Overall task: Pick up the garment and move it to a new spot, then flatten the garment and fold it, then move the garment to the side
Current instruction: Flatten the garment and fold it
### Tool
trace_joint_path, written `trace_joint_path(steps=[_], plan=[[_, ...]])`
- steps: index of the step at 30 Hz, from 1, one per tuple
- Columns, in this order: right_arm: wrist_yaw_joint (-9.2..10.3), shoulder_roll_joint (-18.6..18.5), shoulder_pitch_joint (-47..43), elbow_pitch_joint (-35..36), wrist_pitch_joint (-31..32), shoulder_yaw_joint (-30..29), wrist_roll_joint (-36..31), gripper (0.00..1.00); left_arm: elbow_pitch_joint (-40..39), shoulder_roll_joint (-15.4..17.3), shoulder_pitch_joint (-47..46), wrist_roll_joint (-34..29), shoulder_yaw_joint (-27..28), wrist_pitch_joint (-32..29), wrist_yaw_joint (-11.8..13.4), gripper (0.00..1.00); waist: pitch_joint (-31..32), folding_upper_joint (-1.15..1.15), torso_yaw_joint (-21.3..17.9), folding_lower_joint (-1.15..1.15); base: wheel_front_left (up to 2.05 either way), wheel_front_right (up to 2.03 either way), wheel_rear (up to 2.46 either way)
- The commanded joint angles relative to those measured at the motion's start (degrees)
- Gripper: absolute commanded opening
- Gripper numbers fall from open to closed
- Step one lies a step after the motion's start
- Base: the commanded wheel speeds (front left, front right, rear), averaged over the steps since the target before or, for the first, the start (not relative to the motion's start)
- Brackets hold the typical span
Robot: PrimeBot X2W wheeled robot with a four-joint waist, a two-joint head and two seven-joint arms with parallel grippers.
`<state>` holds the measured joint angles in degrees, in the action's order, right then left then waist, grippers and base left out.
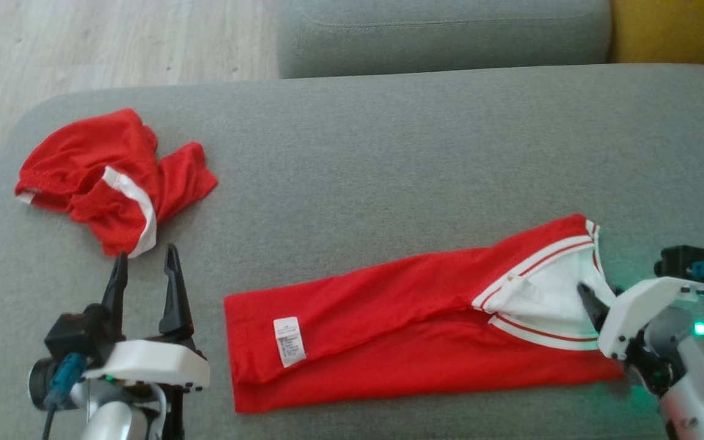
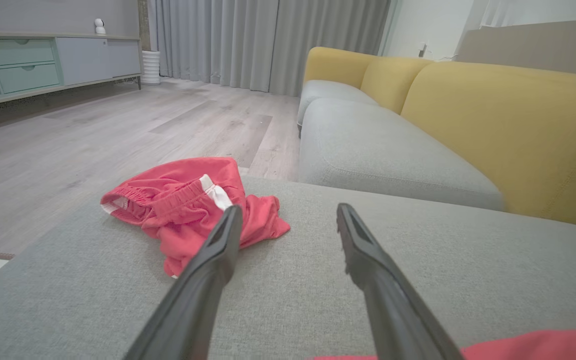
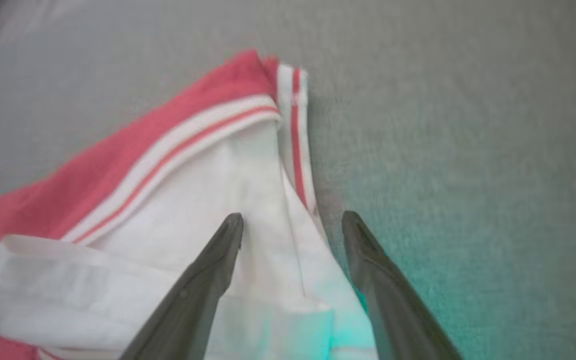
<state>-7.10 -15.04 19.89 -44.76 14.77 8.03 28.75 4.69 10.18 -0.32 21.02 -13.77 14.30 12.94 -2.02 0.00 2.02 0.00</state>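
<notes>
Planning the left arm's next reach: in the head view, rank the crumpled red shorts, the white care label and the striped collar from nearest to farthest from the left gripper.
1. Crumpled red shorts, just beyond the left gripper.
2. White care label, to its right on the folded garment.
3. Striped collar, at that garment's far right end.

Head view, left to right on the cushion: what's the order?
crumpled red shorts → folded red shirt → right gripper, open at the shirt's collar end. The left gripper, also open, sits below the shorts and overlaps their span, so it is left out of the order.
</notes>
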Motion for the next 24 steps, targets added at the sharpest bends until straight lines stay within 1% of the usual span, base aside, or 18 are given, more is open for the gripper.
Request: trace_joint_path(steps=[1, 2, 4, 5, 10, 11, 12, 13, 15, 18, 19, 20, 22, 24], plan=[[-0.39, -0.32, 2.93, -1.07, 2.99, 0.02, -0.55, 1.00, -1.28, -0.28, -3.51, -0.95, 2.96, 0.69, -0.63, 1.00, -0.31, 0.00, 0.74, 0.00, 0.00, 0.00, 0.00], [-0.39, 0.09, 3.99, -4.66, 7.49, -0.84, -1.16, 1.00, -0.80, -0.88, -3.56, -1.45, 3.41, 0.69, -1.32, 1.00, -0.40, 0.00, 1.30, 0.00, 0.00, 0.00, 0.00], [-0.39, 1.05, 4.78, -6.85, 11.92, -0.89, -0.88, 1.00, -0.43, -1.40, -3.56, -1.98, 3.86, 0.70, -1.90, 1.00, -0.50, 0.00, 1.82, 0.00, 0.00, 0.00, 0.00], [-0.39, 1.62, 5.02, -7.05, 13.36, -0.65, -0.26, 1.00, -0.26, -1.66, -3.56, -2.23, 4.06, 0.70, -2.18, 1.00, -0.58, 0.00, 2.07, 0.00, 0.00, 0.00, 0.00], [-0.39, 3.07, 4.82, -6.86, 16.53, 0.73, 2.69, 0.99, 0.54, -2.70, -3.32, -3.27, 5.10, 0.70, -3.33, 1.00, -0.79, 0.00, 2.77, 0.00, 0.00, 0.00, 0.00], [-0.39, 3.20, 4.70, -6.77, 16.96, 1.12, 3.18, 0.71, 0.67, -2.88, -3.29, -3.46, 5.30, 0.70, -3.53, 1.00, -0.80, 0.00, 2.83, 0.00, 0.00, 0.00, 0.00], [-0.39, 3.22, 4.56, -6.63, 17.38, 1.62, 3.61, 0.40, 0.79, -3.07, -3.25, -3.63, 5.52, 0.70, -3.71, 1.00, -0.78, 0.00, 2.88, 0.00, 0.00, 0.00, 0.00], [-0.39, 3.15, 4.48, -6.36, 17.40, 1.97, 4.08, 0.00, 0.91, -3.23, -3.22, -3.80, 5.73, 0.70, -3.88, 1.00, -0.74, 0.00, 2.91, 0.00, 0.00, 0.00, 0.00], [-0.39, 2.78, 4.65, -5.46, 16.70, 2.50, 4.79, 0.00, 1.09, -3.54, -3.13, -4.14, 6.18, 0.70, -4.17, 1.00, -0.57, 0.00, 2.88, 0.00, 0.00, 0.00, 0.00], [-0.39, 0.98, 5.56, -4.21, 14.14, 2.28, 4.54, 0.00, 1.17, -4.02, -2.75, -4.66, 6.75, 0.70, -4.53, 1.00, -0.21, 0.00, 2.54, 0.00, 0.00, 0.00, 0.00], [-0.39, 0.98, 5.56, -4.21, 14.14, 2.28, 4.54, 0.00, 1.17, -4.02, -2.75, -4.66, 6.75, 0.70, -4.53, 1.00, -0.21, 0.00, 2.54, 0.00, 0.00, 0.00, 0.00], [-0.39, 0.23, 5.96, -3.91, 13.65, 2.04, 4.50, 0.00, 1.18, -4.20, -2.62, -4.80, 6.85, 0.70, -4.68, 1.00, -0.12, 0.00, 2.38, 0.00, 0.00, 0.00, 0.00], [-0.39, -2.12, 6.86, -3.44, 12.96, 1.52, 3.85, 0.00, 1.21, -4.56, -2.35, -5.11, 7.05, 0.70, -4.87, 1.00, 0.04, 0.00, 2.06, 0.00, 0.00, 0.00, 0.00], [-0.39, -5.36, 7.98, -2.90, 11.86, 0.69, 2.22, 0.00, 1.18, -4.87, -2.11, -5.35, 7.29, 0.70, -5.04, 1.00, 0.15, 0.00, 1.76, 0.00, 0.00, 0.00, 0.00]])
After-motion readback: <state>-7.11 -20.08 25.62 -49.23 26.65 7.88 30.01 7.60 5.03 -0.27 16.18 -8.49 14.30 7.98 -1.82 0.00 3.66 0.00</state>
